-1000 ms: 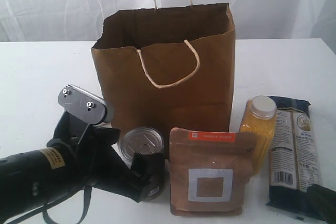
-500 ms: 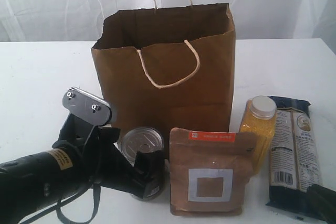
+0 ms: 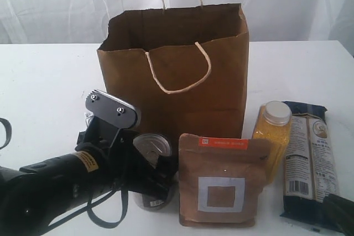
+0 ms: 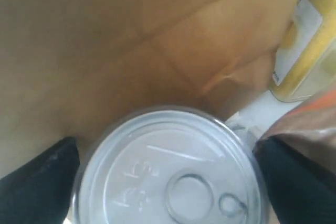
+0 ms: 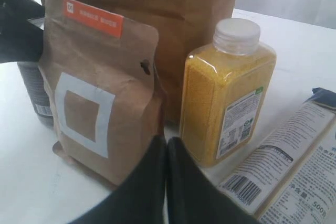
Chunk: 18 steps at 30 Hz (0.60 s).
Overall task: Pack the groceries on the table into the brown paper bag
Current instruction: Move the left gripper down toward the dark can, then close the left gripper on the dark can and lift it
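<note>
Left hand [image 4: 168,179] on my rig stood spread wide astride the clear pull-tab can [image 3: 152,148], near side of the brown paper bag [image 3: 177,81]; right hand [image 5: 167,177] sat closed, empty.

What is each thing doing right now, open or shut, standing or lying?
Brown paper bag: upright, top open.
Clear pull-tab can: upright, lid sealed.
Brown pouch: standing, closed.
Yellow-grain bottle: upright, capped.
Dark-blue packet: lying flat.
Left end effector: open, straddling the can.
Right end effector: shut, empty.
</note>
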Available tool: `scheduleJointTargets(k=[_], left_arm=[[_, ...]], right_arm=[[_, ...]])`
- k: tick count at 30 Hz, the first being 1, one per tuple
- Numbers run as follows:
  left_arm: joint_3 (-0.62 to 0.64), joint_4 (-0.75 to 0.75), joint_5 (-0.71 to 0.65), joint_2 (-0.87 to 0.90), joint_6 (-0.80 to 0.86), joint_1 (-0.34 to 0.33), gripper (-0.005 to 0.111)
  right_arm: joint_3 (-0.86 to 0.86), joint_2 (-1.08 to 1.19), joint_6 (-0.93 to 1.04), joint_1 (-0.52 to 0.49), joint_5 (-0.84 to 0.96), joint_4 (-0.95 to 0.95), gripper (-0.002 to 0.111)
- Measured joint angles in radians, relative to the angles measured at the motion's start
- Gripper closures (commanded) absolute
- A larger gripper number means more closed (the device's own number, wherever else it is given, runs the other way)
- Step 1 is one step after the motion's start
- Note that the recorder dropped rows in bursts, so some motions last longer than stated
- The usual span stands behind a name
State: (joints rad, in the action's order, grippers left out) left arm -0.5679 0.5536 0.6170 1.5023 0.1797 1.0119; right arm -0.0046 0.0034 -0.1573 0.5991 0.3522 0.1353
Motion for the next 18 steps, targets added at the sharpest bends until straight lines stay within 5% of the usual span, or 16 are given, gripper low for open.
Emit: scheduleJointTargets(k=[7, 17, 18], left_arm=[[0.0, -0.002, 0.0, 0.033, 0.0, 0.0, 0.023], [0.0, -0.008, -0.002, 0.032, 0.0, 0.0, 0.106], [0.0, -0.008, -0.013, 0.026, 0.0, 0.0, 0.106]], right_arm=[[0.0, 0.0, 0.0, 0.0, 0.0, 0.0, 0.108], [0.0, 0.0, 0.0, 0.0, 0.0, 0.0, 0.108], [0.0, 0.0, 0.0, 0.0, 0.0, 0.0, 0.108]])
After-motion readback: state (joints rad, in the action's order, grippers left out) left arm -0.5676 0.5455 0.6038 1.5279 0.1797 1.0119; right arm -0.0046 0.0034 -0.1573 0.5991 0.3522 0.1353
